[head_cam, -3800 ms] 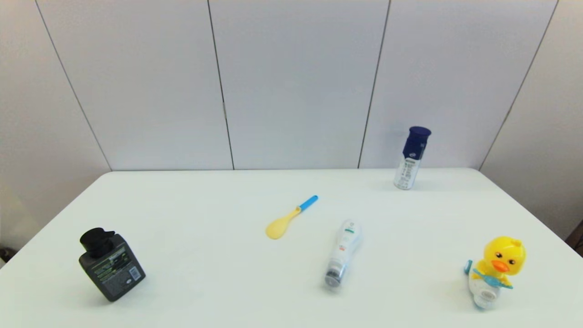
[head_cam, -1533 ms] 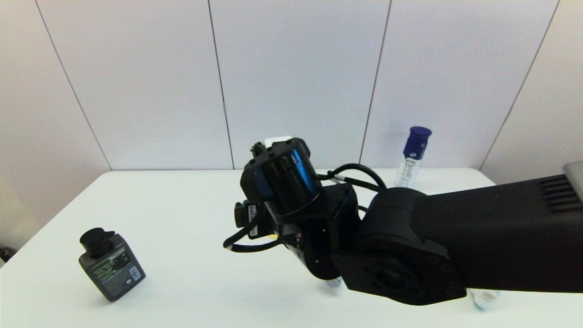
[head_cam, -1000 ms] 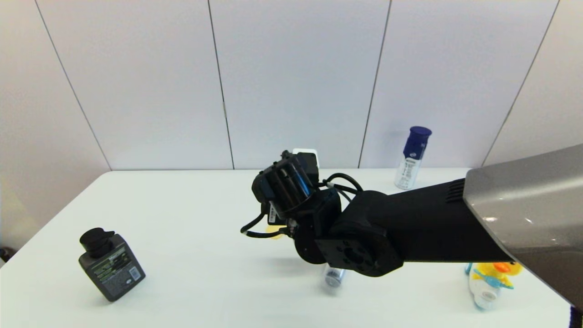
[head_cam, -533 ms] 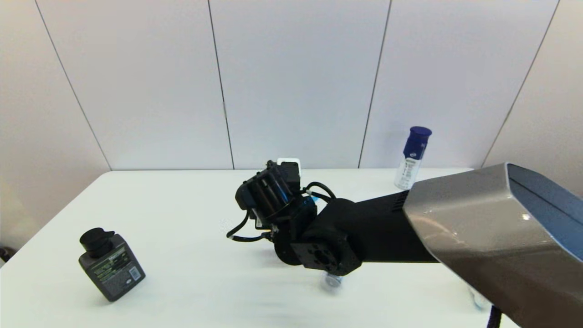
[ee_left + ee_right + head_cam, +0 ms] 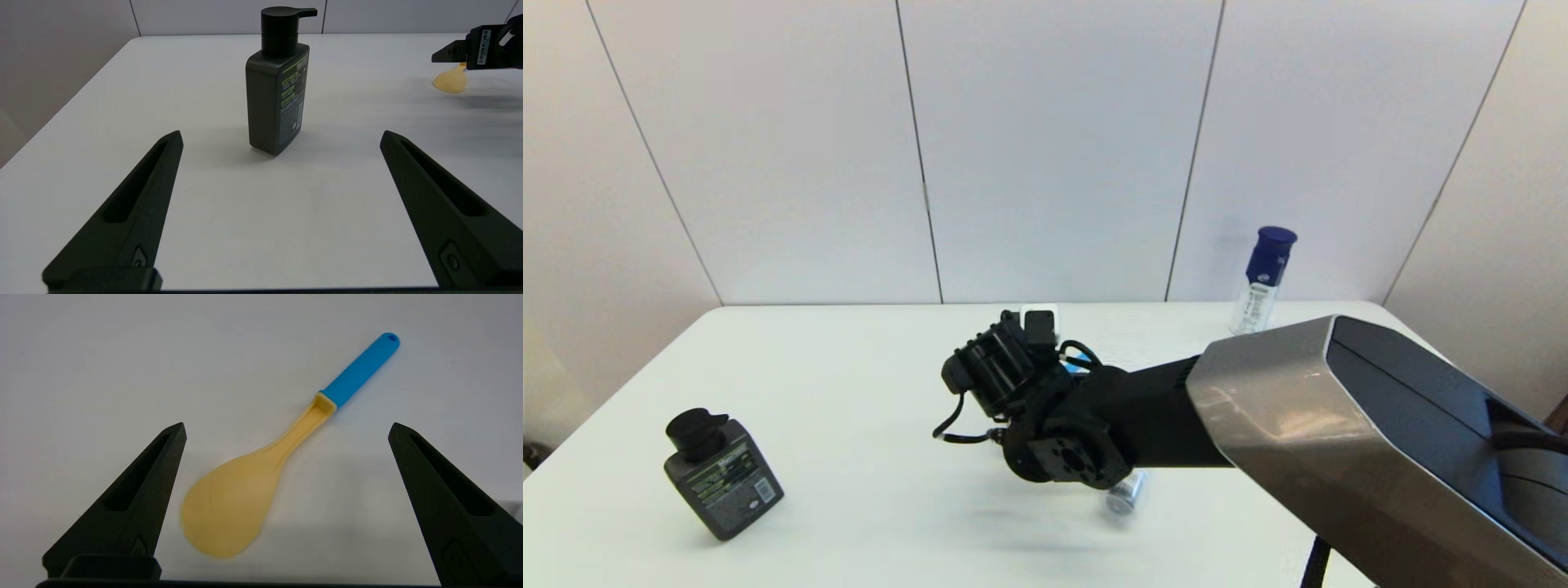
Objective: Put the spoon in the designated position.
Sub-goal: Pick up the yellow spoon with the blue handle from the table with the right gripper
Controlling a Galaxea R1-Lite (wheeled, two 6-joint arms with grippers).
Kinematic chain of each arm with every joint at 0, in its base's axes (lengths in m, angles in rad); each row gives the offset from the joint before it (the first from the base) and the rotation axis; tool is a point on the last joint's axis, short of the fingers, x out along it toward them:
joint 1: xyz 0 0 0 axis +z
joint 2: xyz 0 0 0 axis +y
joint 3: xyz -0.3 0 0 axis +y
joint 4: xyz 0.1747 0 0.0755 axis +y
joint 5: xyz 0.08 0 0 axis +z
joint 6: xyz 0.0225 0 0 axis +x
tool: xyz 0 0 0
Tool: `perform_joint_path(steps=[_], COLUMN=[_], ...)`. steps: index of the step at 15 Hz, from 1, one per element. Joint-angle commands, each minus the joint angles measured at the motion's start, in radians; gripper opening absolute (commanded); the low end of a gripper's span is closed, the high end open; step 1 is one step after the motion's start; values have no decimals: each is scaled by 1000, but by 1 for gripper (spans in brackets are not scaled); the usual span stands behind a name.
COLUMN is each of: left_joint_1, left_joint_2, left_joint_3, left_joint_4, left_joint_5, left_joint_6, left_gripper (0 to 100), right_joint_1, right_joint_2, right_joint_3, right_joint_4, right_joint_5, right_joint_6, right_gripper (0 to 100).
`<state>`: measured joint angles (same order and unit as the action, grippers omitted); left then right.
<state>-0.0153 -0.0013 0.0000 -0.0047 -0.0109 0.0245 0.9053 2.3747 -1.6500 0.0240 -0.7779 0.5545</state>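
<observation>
Right gripper (image 5: 286, 433) is hovering over the spoon (image 5: 261, 473), jaws apart and empty. Left gripper (image 5: 282, 139), jaws apart, is idling near the pump bottle (image 5: 278, 81). Closing on the thin, flat bowl risks flicking the spoon across the desk (image 5: 81, 355)

You have the spoon (image 5: 261, 469) lying mid-table (image 5: 849, 351), beneath the right gripper (image 5: 286, 428). The pump bottle (image 5: 721, 474) stands near the front left edge, the spray bottle (image 5: 1262, 282) at the back right edge, and a lying bottle (image 5: 1125, 492) front of centre.
</observation>
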Motion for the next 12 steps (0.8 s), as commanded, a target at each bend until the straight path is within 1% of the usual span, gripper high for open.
perform_joint_path(steps=[1, 5, 6, 9, 12], left_joint_1=[0, 0, 0, 0, 0], left_joint_2=[1, 1, 1, 1, 1], left_joint_3=[0, 0, 0, 0, 0], left_joint_4=[-1, -1, -1, -1, -1], left_joint_5=[0, 0, 0, 0, 2], left_joint_6=[0, 0, 0, 0, 0], left_gripper=[100, 100, 100, 100, 100], right_joint_1=[-13, -9, -6, -2, -3], right_joint_2=[15, 44, 51, 64, 66], right_joint_3=[-36, -60, -62, -88, -99], right_joint_4=[34, 37, 39, 93, 131], right_joint_5=[-29, -21, -18, -18, -17], right_joint_6=[7, 19, 38, 94, 165], right_gripper=[100, 100, 100, 100, 100])
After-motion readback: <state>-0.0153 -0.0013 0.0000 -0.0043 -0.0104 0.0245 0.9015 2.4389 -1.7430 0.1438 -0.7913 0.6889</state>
